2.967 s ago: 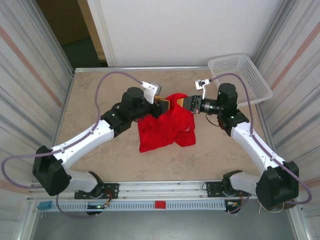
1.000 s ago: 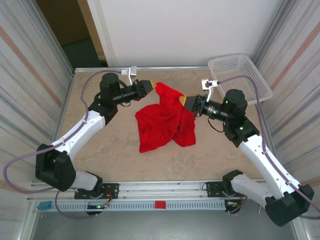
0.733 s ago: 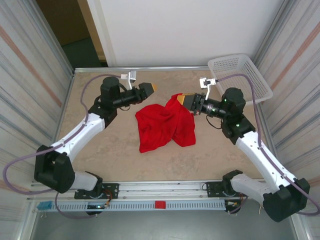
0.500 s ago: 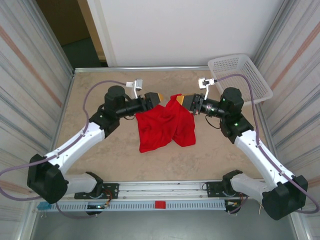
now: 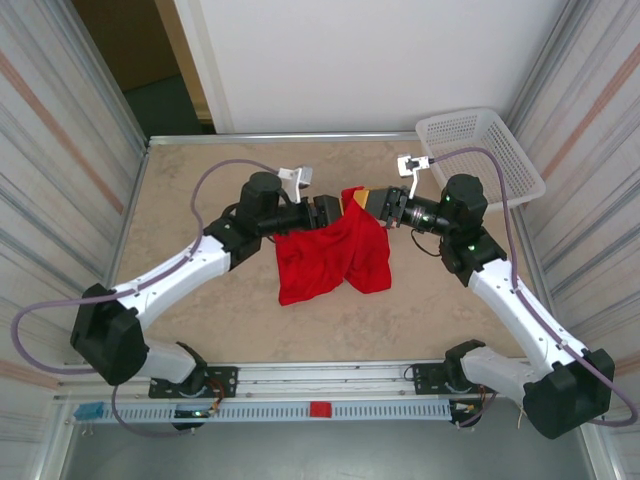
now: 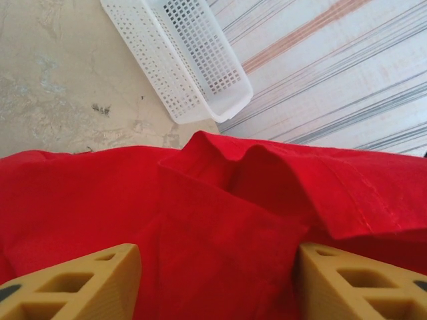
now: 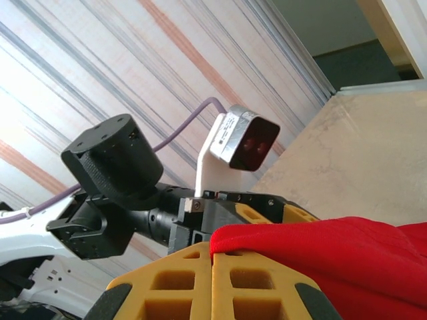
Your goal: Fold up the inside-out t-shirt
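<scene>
the inside-out t-shirt (image 5: 330, 255), bright red, lies crumpled near the middle of the table (image 5: 200, 180), its lower part spread on the beige surface and its far edge lifted off it. the right gripper (image 5: 362, 198) reaches in from the right and holds that raised far edge. in the right wrist view its two yellow fingers (image 7: 167, 290) are pressed together, and a rolled fold of the red cloth (image 7: 333, 253) comes out from the seam between them, so the right gripper (image 7: 212, 267) is clamped on the shirt. the left gripper (image 5: 335, 208) comes in from the left at the same raised edge, just beside the right one, the two nearly tip to tip over the far part of the garment. in the left wrist view its yellow fingers (image 6: 73, 283) stand well apart, and the bunched red cloth (image 6: 220, 200), showing a stitched hem on the right, lies between and beyond them. the left gripper (image 6: 217, 267) has its jaws spread and is not closed on anything, though the cloth sits in its gap; whether the cloth touches the pads cannot be told. a white perforated basket (image 5: 480, 150) sits at the far right corner of the table, well apart from the shirt, and it shows past the red cloth in the left wrist view (image 6: 193, 60). no print can be seen on the shirt from above, apart from a small white mark near its right side.
</scene>
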